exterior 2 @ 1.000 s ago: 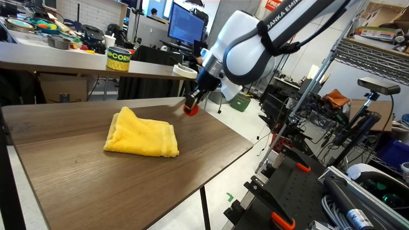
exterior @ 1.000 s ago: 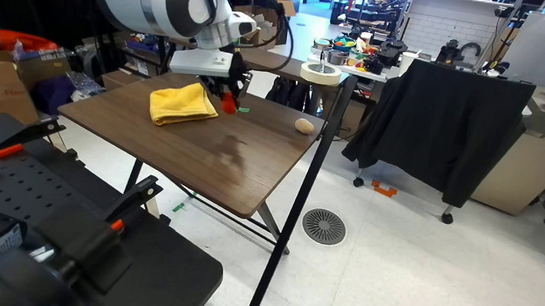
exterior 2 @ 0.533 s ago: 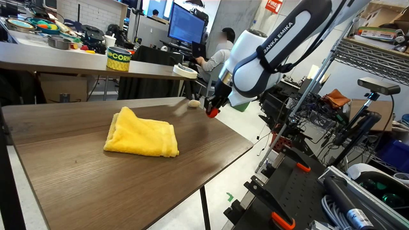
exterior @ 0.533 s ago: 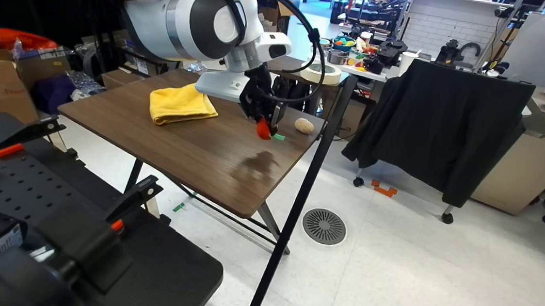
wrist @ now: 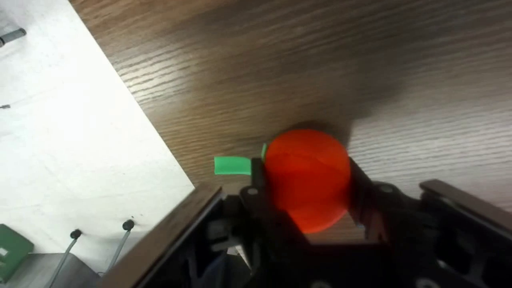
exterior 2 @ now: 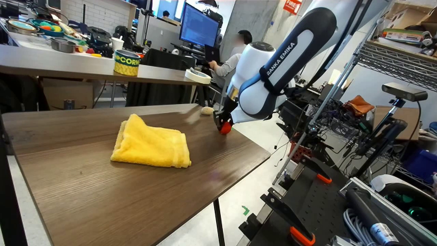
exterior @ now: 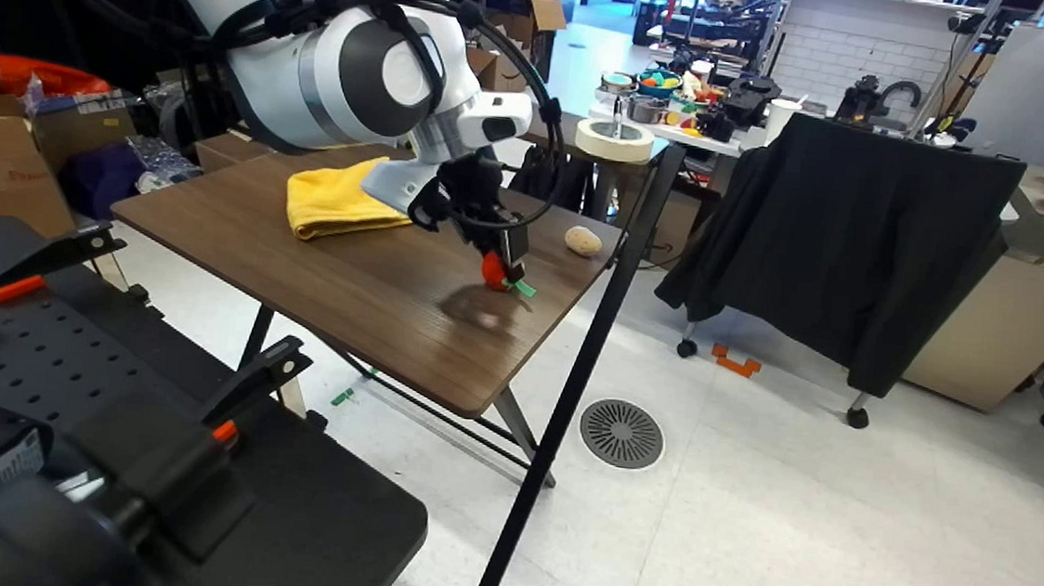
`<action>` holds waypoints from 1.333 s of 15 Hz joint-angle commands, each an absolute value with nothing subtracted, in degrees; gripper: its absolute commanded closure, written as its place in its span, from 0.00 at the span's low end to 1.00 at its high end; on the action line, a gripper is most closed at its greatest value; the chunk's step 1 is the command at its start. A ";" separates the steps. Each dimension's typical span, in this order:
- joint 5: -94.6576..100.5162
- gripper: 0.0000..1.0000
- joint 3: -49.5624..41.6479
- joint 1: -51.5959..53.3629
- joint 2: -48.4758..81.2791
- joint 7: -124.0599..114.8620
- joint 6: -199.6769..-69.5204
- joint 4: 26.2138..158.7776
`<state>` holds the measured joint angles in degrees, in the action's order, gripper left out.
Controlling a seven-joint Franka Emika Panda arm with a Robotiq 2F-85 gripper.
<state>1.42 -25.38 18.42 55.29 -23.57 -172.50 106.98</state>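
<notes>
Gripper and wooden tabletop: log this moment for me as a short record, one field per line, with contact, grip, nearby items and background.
Contact: gripper over the table, jaws either side of a red round object
Grip: firm or loose, cannot tell
Resting: whether the red round object touches the table is unclear
Beside it: green strip, attachment unclear
Nearby: folded yellow cloth, apart from the gripper; pale oval object near the table's edge
Background: CORN can and tape roll on a further table

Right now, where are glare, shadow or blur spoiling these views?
Wrist view: fingers blurred, red object clearer, shadow across the tabletop, floor washed out. In an exterior view, pale glare lies on the tabletop beside the potato-like lump.
</notes>
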 commanded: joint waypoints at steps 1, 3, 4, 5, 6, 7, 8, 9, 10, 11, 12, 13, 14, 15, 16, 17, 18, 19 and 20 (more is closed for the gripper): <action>-0.39 0.22 -28.99 23.84 53.02 -26.22 -174.46 109.85; -0.51 0.07 -31.22 27.27 49.93 -26.41 -177.83 113.71; -0.63 0.01 -31.65 28.53 47.52 -25.55 -179.67 116.13; -0.91 0.00 -32.40 30.17 45.59 -24.84 -181.89 118.31; -1.16 0.00 -32.49 31.33 43.43 -23.66 -184.41 120.34; -1.69 0.00 -32.31 32.16 41.83 -22.64 -187.11 121.79; -2.07 0.00 -30.89 32.08 40.15 -21.03 -189.68 122.57; -2.73 0.00 -29.65 32.31 39.32 -19.50 -191.73 122.68; -3.51 0.00 -27.58 31.58 38.80 -17.83 -194.06 122.42; -4.45 0.00 -24.93 30.43 38.62 -16.59 -195.51 121.38; -4.36 0.00 -19.93 27.34 38.24 -15.14 -194.49 119.31; -4.17 0.00 -16.31 25.46 38.79 -14.04 -193.37 117.60; -3.75 0.00 -12.73 23.79 39.85 -13.11 -190.56 115.04; -3.78 0.00 -10.30 23.02 40.97 -12.50 -187.30 112.97; -5.71 0.00 -14.59 25.96 39.50 -12.53 -190.96 116.99; -5.11 0.00 -12.32 25.02 39.87 -12.55 -189.30 115.70; -4.86 0.00 -11.29 24.65 40.23 -12.63 -188.48 114.80; -4.78 0.00 -10.95 24.45 40.52 -12.66 -188.20 114.27; -4.75 0.00 -10.92 24.27 40.69 -12.58 -188.18 114.10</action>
<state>-2.54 -11.37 24.39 40.71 -14.78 -188.18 114.10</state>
